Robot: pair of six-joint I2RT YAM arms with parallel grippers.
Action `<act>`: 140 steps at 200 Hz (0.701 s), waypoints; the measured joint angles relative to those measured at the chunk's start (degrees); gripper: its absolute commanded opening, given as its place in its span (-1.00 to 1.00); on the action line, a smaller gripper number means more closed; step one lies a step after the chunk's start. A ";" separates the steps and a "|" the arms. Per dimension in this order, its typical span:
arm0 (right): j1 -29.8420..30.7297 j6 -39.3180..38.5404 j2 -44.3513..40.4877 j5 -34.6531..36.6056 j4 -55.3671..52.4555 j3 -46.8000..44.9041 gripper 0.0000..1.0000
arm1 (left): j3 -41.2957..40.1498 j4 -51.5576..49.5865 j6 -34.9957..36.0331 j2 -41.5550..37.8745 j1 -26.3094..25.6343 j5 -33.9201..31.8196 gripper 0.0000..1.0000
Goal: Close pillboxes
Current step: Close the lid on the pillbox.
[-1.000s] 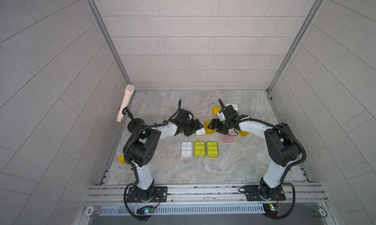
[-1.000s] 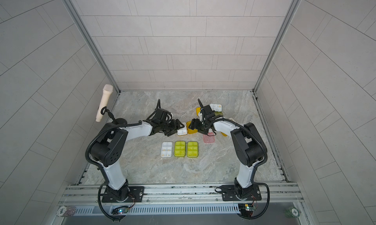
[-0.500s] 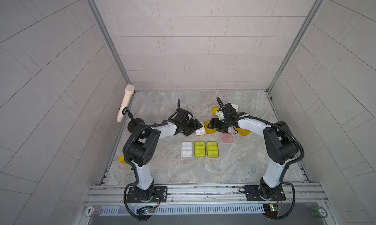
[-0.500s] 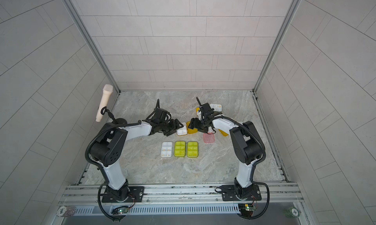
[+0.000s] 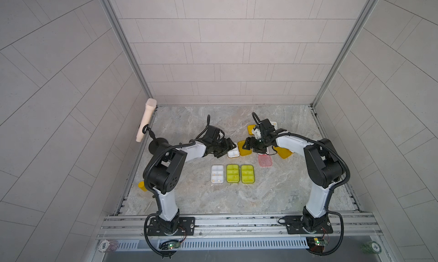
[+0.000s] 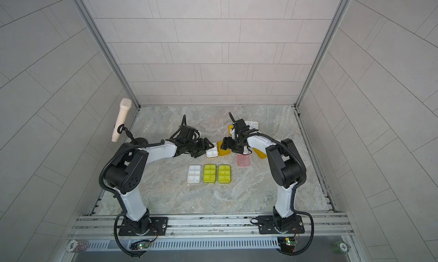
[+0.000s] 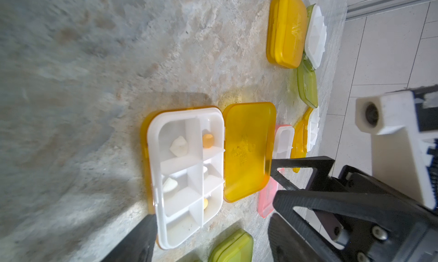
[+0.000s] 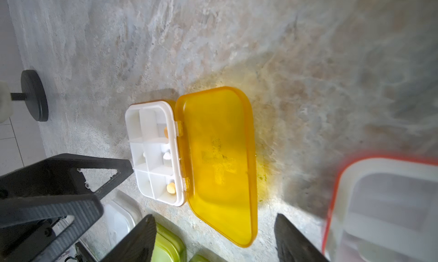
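Pillbox (image 5: 238, 149) under work: orange, hinged fully open. White six-compartment tray (image 7: 187, 173) holds a few white and orange pills (image 7: 208, 140); translucent orange lid (image 8: 220, 163) lies beside it. Position: just beyond the row (image 5: 232, 173) of three closed boxes, one white and two yellow-green. Left gripper (image 5: 226, 149) sits beyond the row, at the tray, jaws spread. Right gripper (image 5: 251, 146) has jaws spread, straddling the lid's end.
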 measured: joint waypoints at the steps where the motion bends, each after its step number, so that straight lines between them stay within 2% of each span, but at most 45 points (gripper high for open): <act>1: 0.00 0.00 0.02 -0.07 0.00 0.00 0.61 | 0.02 0.02 0.00 0.00 0.00 0.00 0.57; 64: 0.00 -0.09 0.96 -3.23 1.07 0.11 0.61 | 0.26 0.22 -0.04 0.33 0.00 0.37 0.57; 140: 0.00 -0.11 0.96 -3.82 0.94 0.74 0.60 | 0.26 0.22 -0.02 0.33 0.02 0.22 0.57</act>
